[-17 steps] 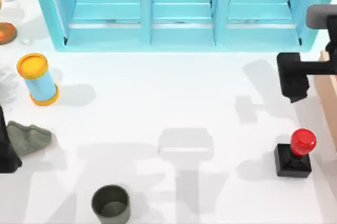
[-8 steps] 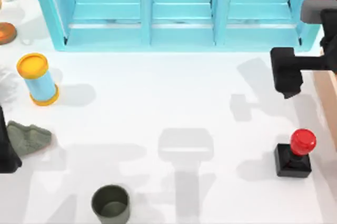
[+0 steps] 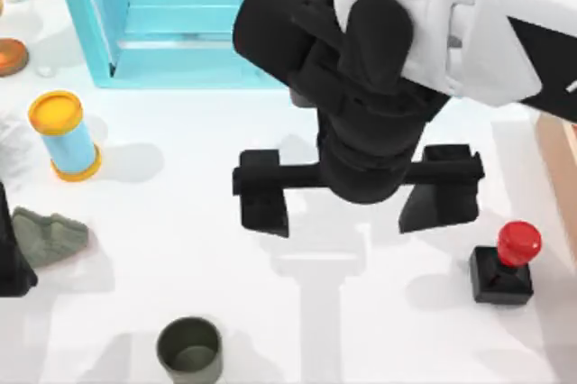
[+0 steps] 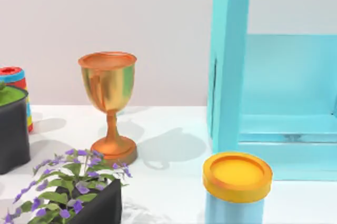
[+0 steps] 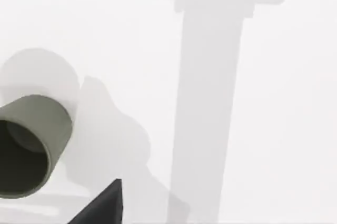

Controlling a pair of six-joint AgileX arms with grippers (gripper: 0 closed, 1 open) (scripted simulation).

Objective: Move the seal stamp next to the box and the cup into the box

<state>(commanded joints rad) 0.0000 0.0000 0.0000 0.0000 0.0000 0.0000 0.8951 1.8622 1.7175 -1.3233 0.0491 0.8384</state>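
Note:
The seal stamp (image 3: 505, 264), a black block with a red knob, stands upright at the table's right side, just left of the tan box (image 3: 557, 168) at the right edge. The olive-green cup (image 3: 190, 350) stands upright near the front edge, left of centre, and shows in the right wrist view (image 5: 27, 148) as well. My right gripper (image 3: 347, 220) hangs high over the table's middle, open wide and holding nothing, between the cup and the stamp. One dark fingertip (image 5: 102, 206) shows near the cup. My left arm (image 3: 11, 258) is parked at the left edge.
A big turquoise shelf cabinet (image 3: 180, 32) runs along the back. A light-blue cylinder with a yellow lid (image 3: 63, 134), a grey-green crumpled lump (image 3: 50, 235) and an orange goblet (image 4: 108, 103) stand at the left. A black planter with purple flowers (image 4: 73, 197) is beside the goblet.
My right arm has swung from the right edge to over the middle of the table, toward the cup. The stamp and the cup have not moved.

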